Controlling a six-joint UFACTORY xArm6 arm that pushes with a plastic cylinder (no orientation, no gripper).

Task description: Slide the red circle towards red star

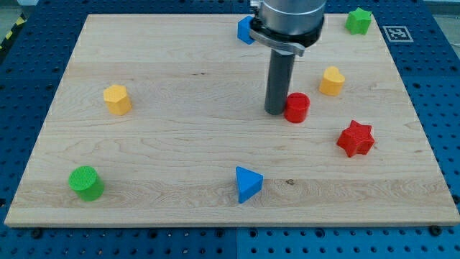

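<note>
A pale wooden board (215, 79) lies on a blue perforated table (445, 86). The arm carries no gripper, just a dark rod, and my tip (276, 111) rests on the board, touching the red circle (296, 107) from its 9 o'clock side. The red star (356, 138) sits near the circle, at about its 4 o'clock, with a clear gap between them. A yellow heart (331, 80) stands just beside the circle at about 2 o'clock. Taking the board as a clock face, a blue block (246, 29), partly hidden behind the arm, is at 12 o'clock, a green star (358, 20) at 1 o'clock in the far corner, a yellow hexagon (116, 98) at 9 o'clock, a green cylinder (86, 183) at 8 o'clock and a blue triangle (249, 183) at 6 o'clock.
</note>
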